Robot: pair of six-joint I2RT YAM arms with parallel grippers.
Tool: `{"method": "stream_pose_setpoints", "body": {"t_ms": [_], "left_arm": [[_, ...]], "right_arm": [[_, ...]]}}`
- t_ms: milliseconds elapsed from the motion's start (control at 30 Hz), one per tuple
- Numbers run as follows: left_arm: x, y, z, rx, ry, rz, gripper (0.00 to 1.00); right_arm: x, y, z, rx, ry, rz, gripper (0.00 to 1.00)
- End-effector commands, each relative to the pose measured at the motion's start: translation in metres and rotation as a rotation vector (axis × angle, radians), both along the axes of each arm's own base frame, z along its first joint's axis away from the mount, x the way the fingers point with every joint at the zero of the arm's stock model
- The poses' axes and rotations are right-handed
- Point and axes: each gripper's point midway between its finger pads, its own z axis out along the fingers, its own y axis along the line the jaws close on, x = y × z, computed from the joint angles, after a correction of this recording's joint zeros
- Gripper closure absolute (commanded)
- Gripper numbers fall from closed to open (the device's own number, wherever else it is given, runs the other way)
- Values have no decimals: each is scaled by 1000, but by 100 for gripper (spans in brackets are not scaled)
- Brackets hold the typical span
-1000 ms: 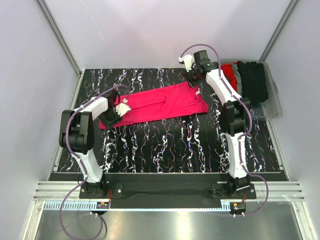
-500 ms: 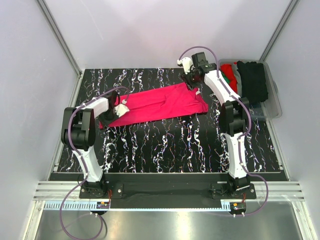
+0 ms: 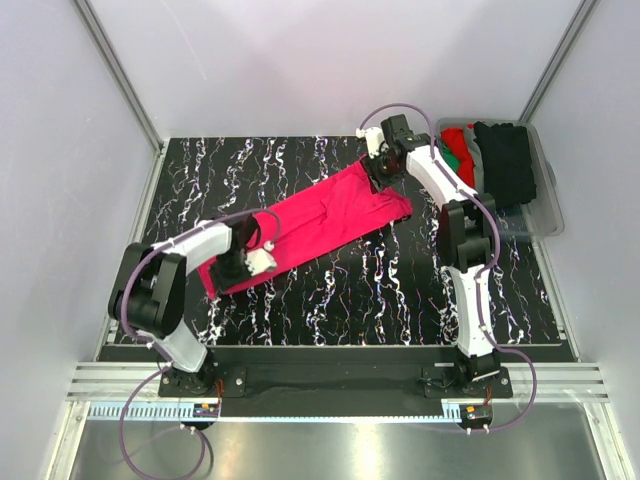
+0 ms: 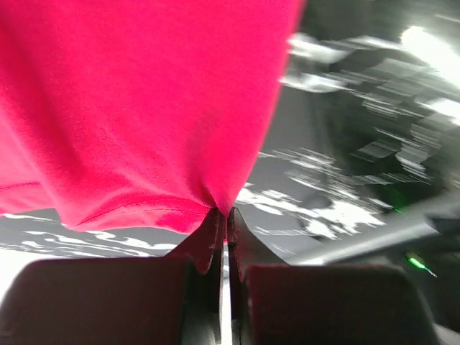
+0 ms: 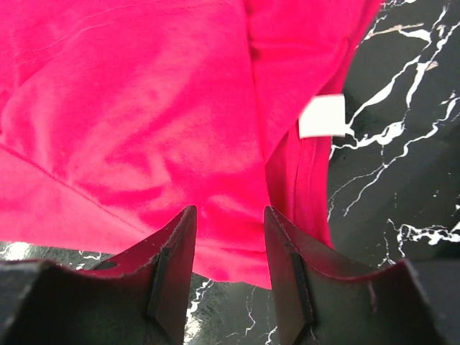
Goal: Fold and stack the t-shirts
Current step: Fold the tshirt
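The left hand (image 3: 245, 262) is pinching the near-left hem of the pink-red shirt (image 3: 320, 220), its fingers pressed together on the cloth. The shirt is lying stretched out on the tabletop (image 3: 400, 290), its long axis running diagonally from near left to far right, with the white label (image 5: 321, 116) at the far-right end. There the right hand (image 3: 381, 178) is sitting with its fingers spread apart over the cloth, gripping nothing, and further right a bin (image 3: 550, 200) is holding other shirts (image 3: 503, 160).

I count one pink-red t-shirt (image 3: 320, 220) with one white label (image 5: 321, 116), on one table (image 3: 400, 290). One bin (image 3: 548, 205) holds four cloth bundles: one red (image 3: 458, 140), one green (image 3: 453, 158), one grey, one black (image 3: 505, 160). I have two grippers: left gripper (image 3: 234, 268), right gripper (image 3: 378, 172).
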Motion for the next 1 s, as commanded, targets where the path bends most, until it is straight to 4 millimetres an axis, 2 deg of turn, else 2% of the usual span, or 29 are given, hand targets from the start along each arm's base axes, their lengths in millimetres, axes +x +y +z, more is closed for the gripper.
{"method": "stream_pose_setpoints", "body": {"t_ms": [0,100,233,300,367,400,467,500,567,600,667,700,767,800,833,867,900,933,967], "left_arm": [[-45,-21,18,-62,108,29,100],[-65,-39,25,-78,161,0,99],[-89,-70,27,-119,220,-83,98],[-96,-81,25,-126,243,-92,98],[-103,-99,25,-146,272,-126,97],[-105,-104,25,-147,280,-128,97],[-110,-121,27,-160,292,-170,97],[-112,-125,27,-161,295,-177,97],[-117,-139,28,-168,304,-219,97],[-118,-143,28,-170,309,-227,97],[-120,-153,26,-168,320,-262,96],[-120,-157,25,-168,323,-269,95],[-125,-172,24,-179,352,-299,95],[-126,-178,23,-184,360,-303,92],[-128,-192,25,-205,358,-327,90],[-130,-198,20,-195,373,-330,86],[-129,-212,23,-223,372,-334,82],[-134,-219,19,-215,389,-352,72],[-135,-227,19,-225,392,-359,69]], "right_arm": [[-4,17,-2,25,18,19,51],[-8,22,-11,22,37,30,51],[-16,41,-19,9,48,79,51],[-18,43,-30,-9,63,88,51],[-17,48,-32,-20,65,87,51],[-16,48,-41,-30,77,85,51],[-7,48,-43,-48,56,72,51],[-5,47,-53,-64,64,71,51],[9,46,-53,-89,24,61,51],[12,44,-65,-103,33,59,51],[24,48,-61,-104,-7,68,52],[27,48,-69,-107,-4,73,51],[39,54,-62,-95,-50,92,51],[43,56,-70,-99,-52,96,51],[55,61,-58,-79,-103,98,51],[59,65,-67,-76,-108,109,50],[64,67,-65,-64,-123,111,50],[75,75,-51,-38,-177,116,49],[78,81,-49,-29,-195,124,47]]}}
